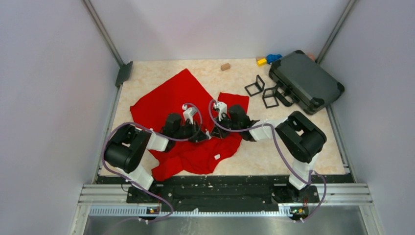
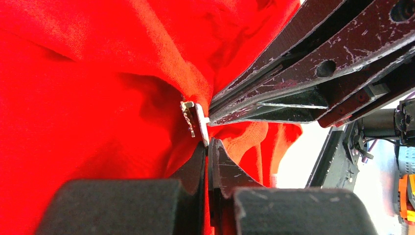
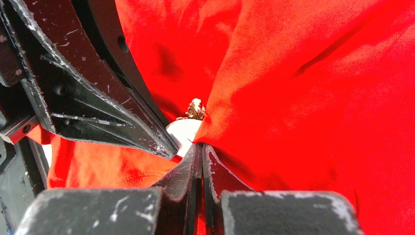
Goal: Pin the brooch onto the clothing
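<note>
The clothing (image 1: 171,98) lies rumpled on the table (image 1: 274,152), toward its left and middle, and everything else is placed from it. At the garment's lower middle, the left gripper (image 2: 207,146) reaches in from the left side. Its jaws are clenched tight, and the brooch (image 2: 194,120) – a small silvery piece – stands at their very tip, apparently pinched there and pressed against a fold of the red cloth. A sliver of red shows in the narrow slit between the fingers.

Just right of that, tip to tip with it, the right gripper (image 3: 200,147) comes in from the garment's right side. Its jaws are also squeezed together, nipping a ridge of the cloth that bunches up at the fingertips; the brooch peeks out just beyond them.

A white tag (image 1: 217,156) sits on the clothing's near right hem. Beyond the far edge of the garment lies a brown block (image 1: 225,66). To the right of the clothing stand two black cube frames (image 1: 254,88) – and farther right, a closed black case (image 1: 306,81).
</note>
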Motion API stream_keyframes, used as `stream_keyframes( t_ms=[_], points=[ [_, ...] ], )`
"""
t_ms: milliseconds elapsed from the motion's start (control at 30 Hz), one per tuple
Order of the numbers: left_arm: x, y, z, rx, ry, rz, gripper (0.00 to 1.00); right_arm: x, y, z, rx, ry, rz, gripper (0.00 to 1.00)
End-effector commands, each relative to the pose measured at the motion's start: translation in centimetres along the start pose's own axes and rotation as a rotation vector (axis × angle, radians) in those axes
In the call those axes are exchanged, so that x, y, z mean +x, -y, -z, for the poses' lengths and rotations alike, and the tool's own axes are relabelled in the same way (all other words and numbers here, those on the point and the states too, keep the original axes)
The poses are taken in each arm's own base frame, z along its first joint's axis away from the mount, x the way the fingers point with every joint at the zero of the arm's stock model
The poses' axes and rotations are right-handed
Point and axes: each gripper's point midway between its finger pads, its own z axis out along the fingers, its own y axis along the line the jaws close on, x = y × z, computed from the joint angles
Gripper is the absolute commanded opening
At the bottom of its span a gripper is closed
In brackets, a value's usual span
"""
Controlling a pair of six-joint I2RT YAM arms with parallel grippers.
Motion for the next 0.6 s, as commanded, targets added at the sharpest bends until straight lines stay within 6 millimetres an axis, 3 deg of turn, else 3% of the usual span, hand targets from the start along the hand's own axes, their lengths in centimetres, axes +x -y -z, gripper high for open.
stream_keyframes(
  t_ms=[0,567],
  points=[
    [-1.7,2.0,-0.4,0.092,0.032,-0.052,0.0,-2.7,-0.7,-1.2,0.009,0.07,0.038,0.0],
    [-1.7,2.1,-0.4,0.1,0.031,-0.055,0.0,-2.7,0.4,-2.3,0.132,0.06,0.018,0.0]
  ],
)
